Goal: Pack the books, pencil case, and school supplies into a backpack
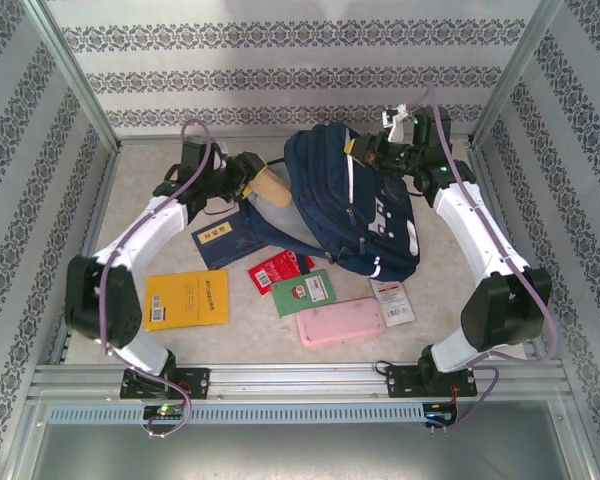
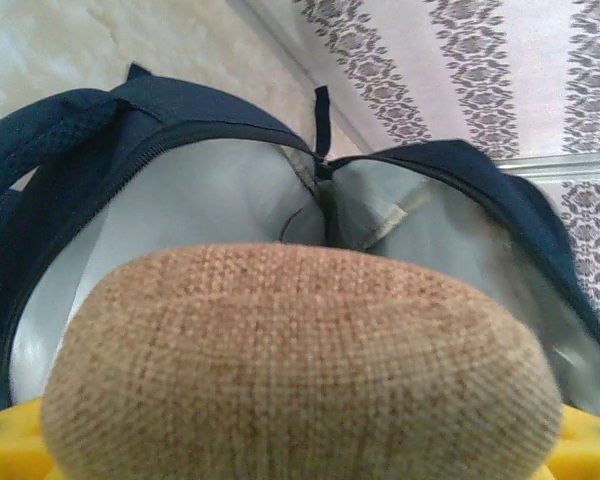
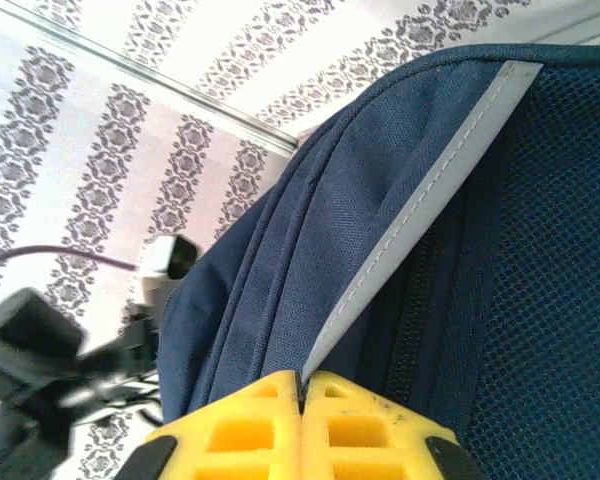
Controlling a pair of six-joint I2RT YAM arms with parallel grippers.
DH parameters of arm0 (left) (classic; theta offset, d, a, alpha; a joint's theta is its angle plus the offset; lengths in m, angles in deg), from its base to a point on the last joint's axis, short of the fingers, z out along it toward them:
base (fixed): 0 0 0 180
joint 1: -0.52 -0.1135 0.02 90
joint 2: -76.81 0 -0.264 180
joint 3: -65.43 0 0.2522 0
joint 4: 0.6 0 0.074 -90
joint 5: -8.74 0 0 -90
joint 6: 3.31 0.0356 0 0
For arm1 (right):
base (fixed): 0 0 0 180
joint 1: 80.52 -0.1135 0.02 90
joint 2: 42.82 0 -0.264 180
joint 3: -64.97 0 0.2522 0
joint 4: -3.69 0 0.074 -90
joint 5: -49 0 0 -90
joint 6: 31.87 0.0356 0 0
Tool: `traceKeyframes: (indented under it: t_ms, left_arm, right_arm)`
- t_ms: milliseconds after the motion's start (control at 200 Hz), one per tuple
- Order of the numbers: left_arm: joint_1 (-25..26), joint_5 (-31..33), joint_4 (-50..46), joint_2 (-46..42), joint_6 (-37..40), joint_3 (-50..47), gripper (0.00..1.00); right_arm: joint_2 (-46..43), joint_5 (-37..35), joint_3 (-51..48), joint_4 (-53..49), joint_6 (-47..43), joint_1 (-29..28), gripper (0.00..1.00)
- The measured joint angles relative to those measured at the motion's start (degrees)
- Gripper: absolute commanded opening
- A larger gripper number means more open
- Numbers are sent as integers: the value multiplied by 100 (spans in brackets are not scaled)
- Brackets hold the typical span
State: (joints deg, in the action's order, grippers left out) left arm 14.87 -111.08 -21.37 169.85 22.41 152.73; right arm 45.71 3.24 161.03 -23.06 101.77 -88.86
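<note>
Looking from above, the left gripper (image 1: 252, 180) sits just left of the backpack (image 1: 355, 215), its jaws clamped on a tan knitted pouch (image 1: 272, 190) at the bag's mouth. The right gripper (image 1: 360, 150) pinches the backpack's far edge. Nearer than the backpack lie a dark blue book (image 1: 220, 242), a yellow book (image 1: 185, 298), a green book (image 1: 305, 292), a red packet (image 1: 275, 270), a white strip packet (image 1: 392, 300) and a pink case (image 1: 340, 322).

From the left wrist, the pouch (image 2: 300, 360) fronts the backpack's grey-lined opening (image 2: 210, 200).

From the right wrist, yellow fingers (image 3: 370, 425), pressed together, nip the backpack's navy fabric (image 3: 310, 250).
</note>
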Motion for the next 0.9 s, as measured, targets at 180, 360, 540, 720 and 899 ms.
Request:
traceKeyframes:
  t_ms: [180, 360, 540, 720, 899]
  left_arm:
    - [463, 4, 986, 828, -713, 20, 21]
    - [1209, 125, 1600, 1626, -1154, 380, 33]
    - [1720, 76, 1902, 2481, -1429, 1222, 80]
    - [1816, -66, 1904, 2712, -1351, 1600, 92]
    - [1661, -184, 1860, 2463, -1165, 1366, 96]
  right_arm:
    - [2, 216, -48, 525, 479, 55, 0]
    - [111, 398, -59, 1121, 944, 52, 0]
    - [393, 485, -59, 1558, 1250, 28, 0]
    - [507, 494, -59, 1659, 1322, 22, 0]
    - [507, 494, -57, 1692, 1272, 37, 0]
